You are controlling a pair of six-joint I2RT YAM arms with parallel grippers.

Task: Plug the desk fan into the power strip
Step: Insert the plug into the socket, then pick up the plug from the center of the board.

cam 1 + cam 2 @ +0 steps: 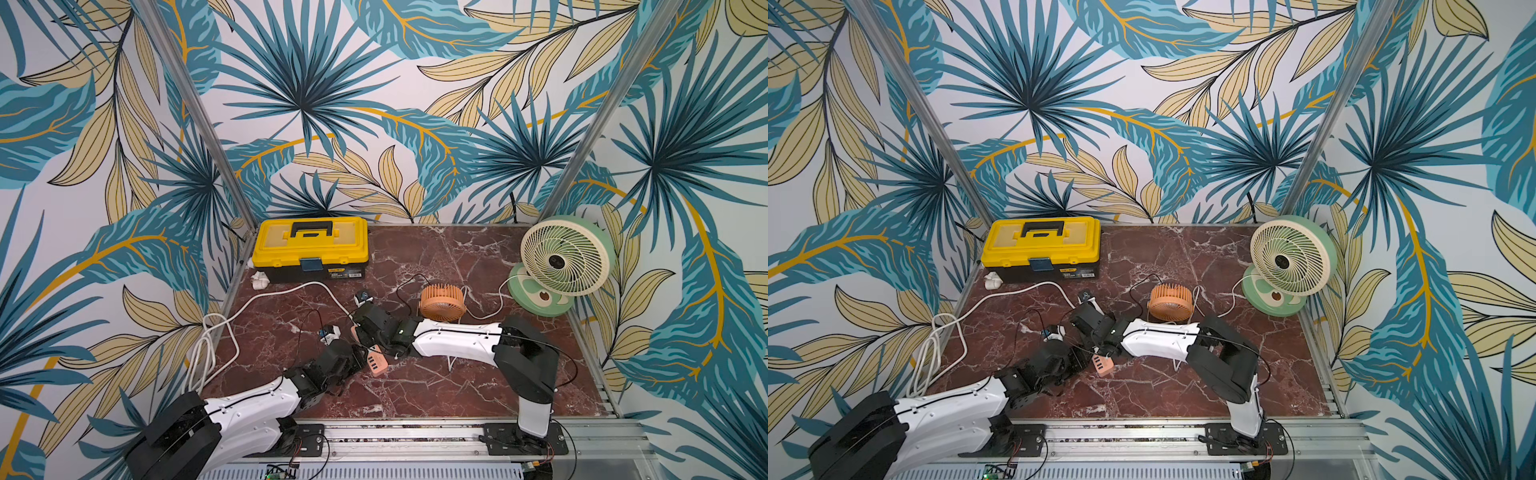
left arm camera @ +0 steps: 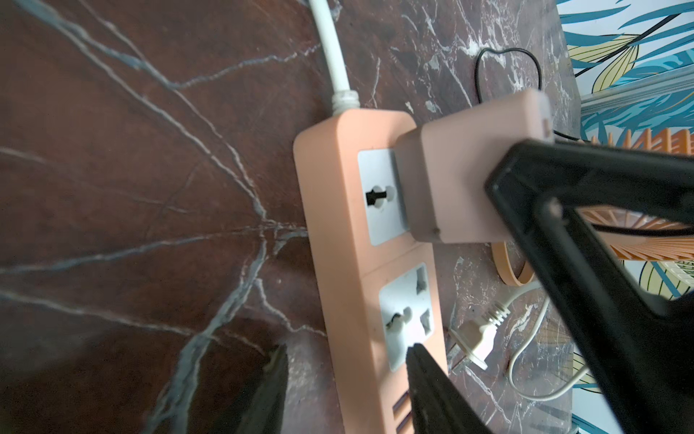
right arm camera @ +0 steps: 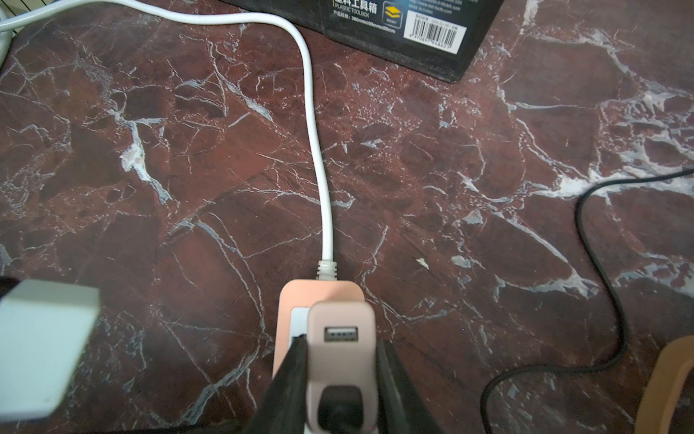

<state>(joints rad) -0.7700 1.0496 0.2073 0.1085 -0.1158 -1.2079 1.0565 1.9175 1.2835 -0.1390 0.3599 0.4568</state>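
**Adapter at the socket, right jaws clamped on it**

Right jaws are squeezed tight on both flanks of the pink adapter [image 3: 340,319]. The block stands with its base against the white socket face nearest the cord end of the power strip [image 2: 338,225]. Whether the pins are fully home, can't tell. Left jaws stand partly apart, gripping nothing: one fingertip [image 2: 418,368] is over the second socket face, its partner over the table [image 2: 112,150] beside the strip. The strip lies flat mid-table between the two wrists, USB end peeking out in both top views. A loose white plug [image 2: 475,340] lies just beside it. The orange fan [image 1: 441,301] sits behind the right arm [image 1: 453,340]. Green fan [image 1: 567,255] back right, yellow toolbox [image 1: 311,245] back left.
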